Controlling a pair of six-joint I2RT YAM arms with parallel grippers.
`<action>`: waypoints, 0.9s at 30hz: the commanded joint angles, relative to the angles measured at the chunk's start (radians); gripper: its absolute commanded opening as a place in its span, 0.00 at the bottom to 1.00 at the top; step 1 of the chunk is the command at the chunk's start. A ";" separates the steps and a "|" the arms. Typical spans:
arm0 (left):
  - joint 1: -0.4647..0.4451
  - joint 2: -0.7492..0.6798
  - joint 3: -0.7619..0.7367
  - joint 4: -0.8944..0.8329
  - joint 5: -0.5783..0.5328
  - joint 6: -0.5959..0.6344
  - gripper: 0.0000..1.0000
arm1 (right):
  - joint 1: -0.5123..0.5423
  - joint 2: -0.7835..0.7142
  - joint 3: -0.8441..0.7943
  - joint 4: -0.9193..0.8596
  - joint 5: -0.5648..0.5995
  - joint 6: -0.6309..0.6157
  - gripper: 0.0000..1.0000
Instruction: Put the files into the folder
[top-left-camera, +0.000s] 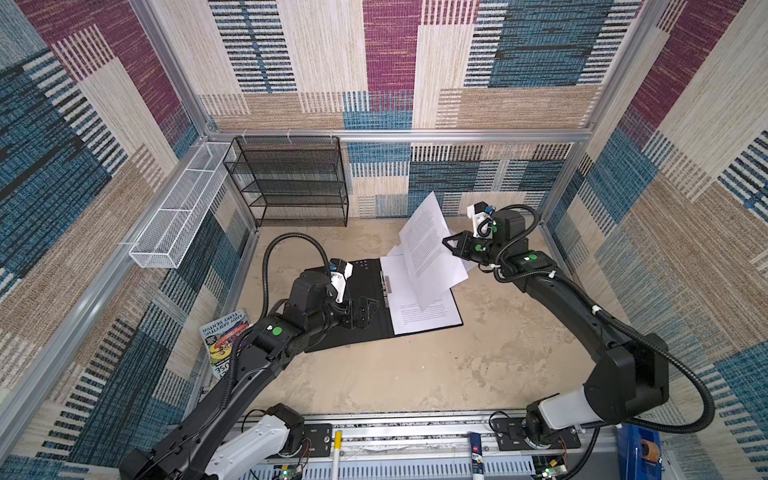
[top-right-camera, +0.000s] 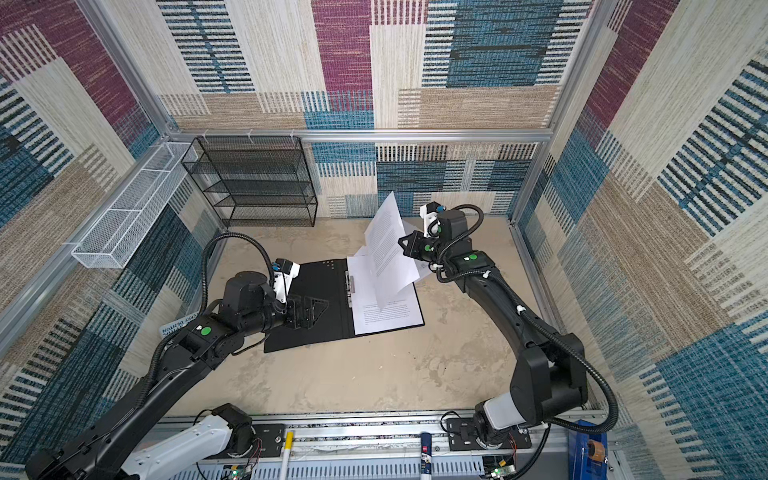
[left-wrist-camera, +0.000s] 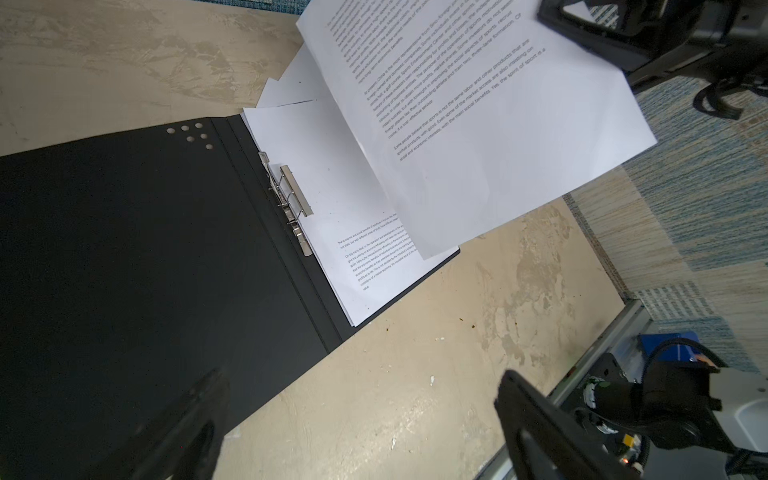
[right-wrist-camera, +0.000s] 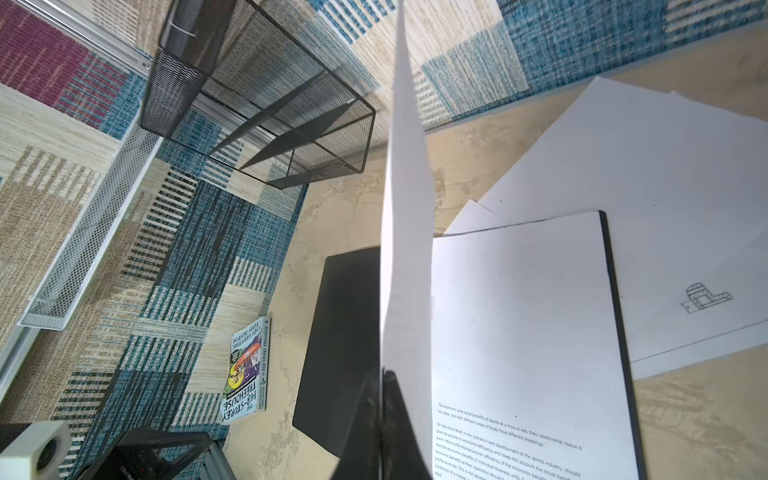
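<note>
The folder (top-left-camera: 365, 278) (top-right-camera: 324, 282) lies open on the table, black inside up, with a metal spine clip (left-wrist-camera: 291, 195). White printed files (top-left-camera: 424, 316) (left-wrist-camera: 332, 199) rest on its right half. My right gripper (top-left-camera: 446, 242) (right-wrist-camera: 382, 374) is shut on the edge of one printed sheet (top-left-camera: 428, 249) (left-wrist-camera: 478, 124), which hangs tilted above that half. More loose sheets (right-wrist-camera: 665, 187) (left-wrist-camera: 291, 83) lie on the table behind and beside the folder. My left gripper (top-left-camera: 368, 311) (left-wrist-camera: 361, 376) is open over the folder's near left half, holding nothing.
A colourful paperback book (top-left-camera: 224, 340) (right-wrist-camera: 247, 370) lies at the left edge, behind my left arm. A black mesh shelf (top-left-camera: 291, 183) stands at the back left, with a white mesh basket (top-left-camera: 178, 212) on the left wall. A blue box (top-left-camera: 640, 449) sits front right.
</note>
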 joint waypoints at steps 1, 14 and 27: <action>0.006 0.043 0.029 -0.015 0.087 0.054 0.99 | -0.014 0.042 -0.026 0.078 -0.031 -0.013 0.00; 0.057 0.116 0.040 -0.050 0.218 0.052 0.99 | -0.077 0.250 -0.143 0.127 0.001 -0.125 0.00; 0.114 0.123 -0.002 0.043 0.355 0.026 0.99 | -0.059 0.310 -0.129 0.168 0.001 -0.076 0.00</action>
